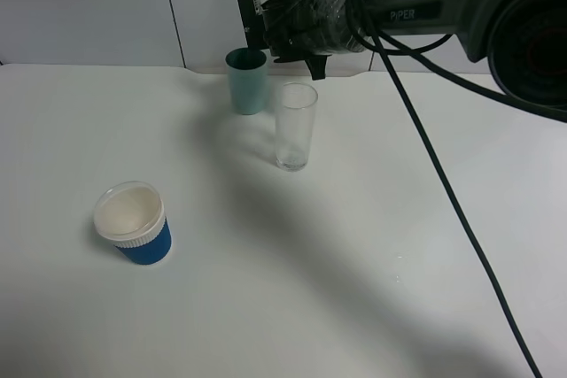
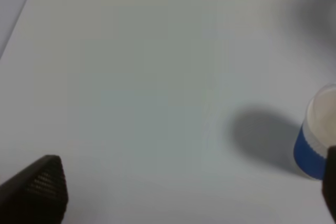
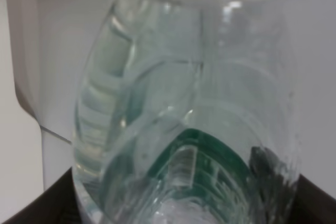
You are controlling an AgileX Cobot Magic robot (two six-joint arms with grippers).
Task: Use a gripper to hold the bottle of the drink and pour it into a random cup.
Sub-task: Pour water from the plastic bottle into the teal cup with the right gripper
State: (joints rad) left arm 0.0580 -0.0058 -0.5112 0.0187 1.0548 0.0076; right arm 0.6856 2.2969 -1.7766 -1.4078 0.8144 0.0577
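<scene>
The small clear plastic bottle with the dark green label point(image 3: 189, 129) is clamped tight in the right hand point(image 1: 257, 28), up off the white counter point(image 1: 354, 289). A teal plastic cup point(image 1: 247, 86) sits right under that hand, and the tall clear glass point(image 1: 295, 126) just beside it looks empty. So the grab's done, and the pour looks well under way. The left hand point(image 2: 184, 192) hangs with jaws apart, holding nothing.

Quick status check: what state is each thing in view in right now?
bottle: clamped in the right gripper, raised over the teal cup
right gripper: shut on the bottle
left gripper: open, holding nothing
teal cup: upright, contents hidden
clear glass: upright, looks empty
blue cup: upright, looks empty
</scene>
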